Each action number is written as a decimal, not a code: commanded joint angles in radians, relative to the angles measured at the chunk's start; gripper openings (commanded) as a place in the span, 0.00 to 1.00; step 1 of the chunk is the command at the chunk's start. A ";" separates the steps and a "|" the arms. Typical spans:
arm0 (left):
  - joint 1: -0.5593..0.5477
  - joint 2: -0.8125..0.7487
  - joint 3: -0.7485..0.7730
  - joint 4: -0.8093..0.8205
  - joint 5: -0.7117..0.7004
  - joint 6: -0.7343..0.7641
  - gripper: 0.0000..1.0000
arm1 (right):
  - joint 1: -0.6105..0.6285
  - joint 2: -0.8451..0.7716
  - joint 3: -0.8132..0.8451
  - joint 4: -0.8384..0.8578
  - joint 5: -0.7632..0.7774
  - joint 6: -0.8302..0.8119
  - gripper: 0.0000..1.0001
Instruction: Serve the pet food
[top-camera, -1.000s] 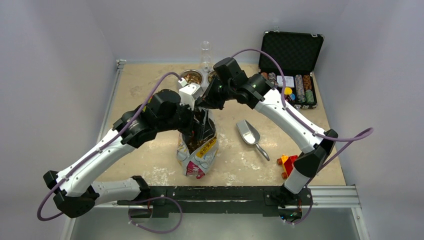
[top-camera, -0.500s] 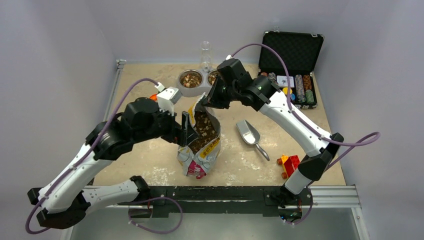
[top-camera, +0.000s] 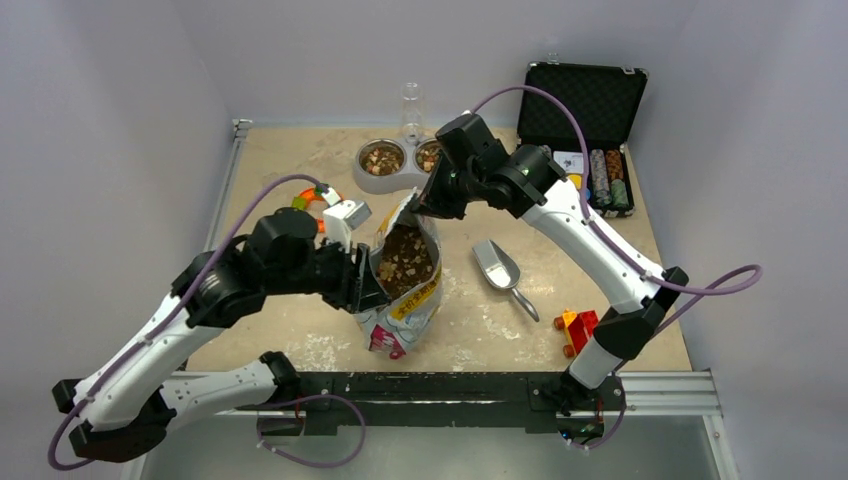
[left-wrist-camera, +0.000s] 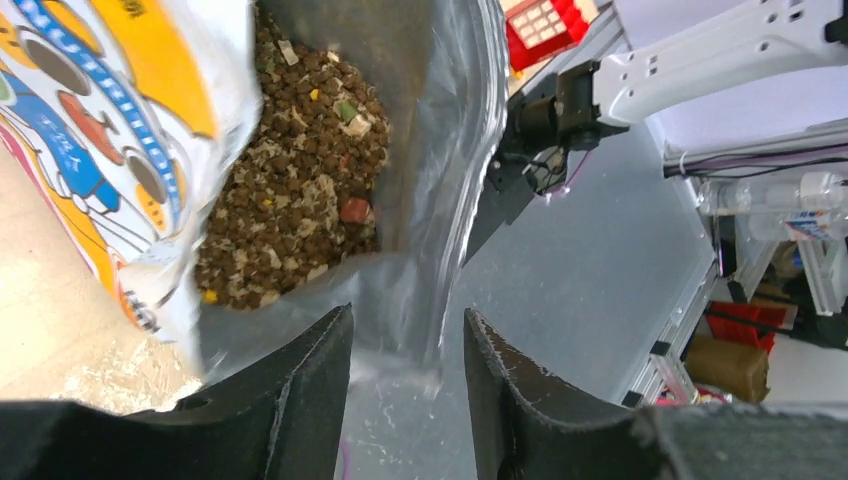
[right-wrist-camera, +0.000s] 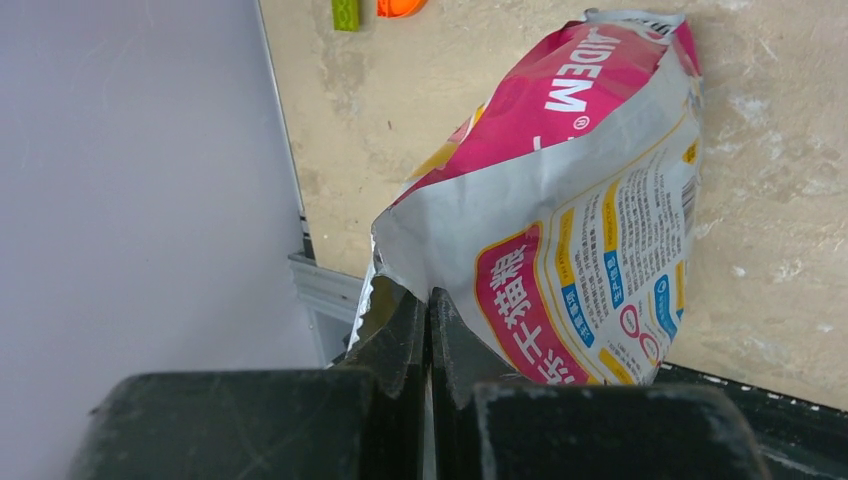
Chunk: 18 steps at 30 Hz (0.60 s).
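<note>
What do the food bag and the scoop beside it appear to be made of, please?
The food bag looks like foil-lined plastic film: it is glossy and printed outside, silvery and crinkled inside. The scoop looks like metal, perhaps steel or aluminium, going by its even silver-grey sheen.

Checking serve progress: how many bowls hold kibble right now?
2: left bowl and right bowl, side by side beyond the bag; the right arm partly covers the right one.
</note>
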 joint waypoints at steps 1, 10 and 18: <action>-0.054 0.060 0.010 0.075 0.013 -0.004 0.48 | -0.007 -0.042 0.153 0.162 -0.015 0.151 0.00; -0.139 0.123 0.054 -0.027 -0.207 0.002 0.56 | -0.042 -0.045 0.144 0.161 -0.033 0.133 0.00; -0.138 0.117 0.029 0.020 -0.178 0.065 0.56 | -0.058 -0.075 0.093 0.189 -0.045 0.079 0.00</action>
